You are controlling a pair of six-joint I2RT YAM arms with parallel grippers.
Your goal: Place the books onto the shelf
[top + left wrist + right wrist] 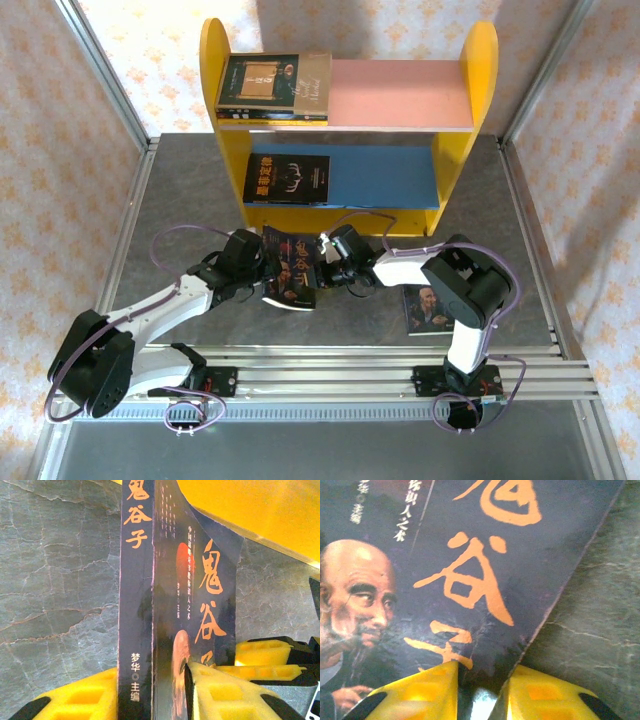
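Nearest the bases, a bearded-man book [428,308] is lying face up on the table [180,200], just beside the right arm's base. Moving out to mid-table, the dark paperback [292,270] is sitting between the two arms: near-black cover, bold orange characters, a bald, bearded old man.

The left wrist camera is giving the close look. The left gripper [152,680] is closing around the paperback, one yellow finger [80,700] by the spine and the other on the cover, with the spine running straight up the frame.

From the right wrist camera the cover is showing face-on, the man's face at left. The right gripper [481,677] is holding its fingers apart with the book's lower corner sitting over the gap; whether the pads are touching it cannot be told.

The overhead view is placing all this just in front of the shelf [483,70], whose yellow panel is looming at the top of the left wrist view.

On to the shelf: a black antler book [287,178] is lying at the left of the blue lower board [385,178], and the right half is lying bare. Up on the pink upper board [400,92], a dark book [258,85] and a tan-brown book [314,88] are crowding the left end, with open board stretching right to the side panel.
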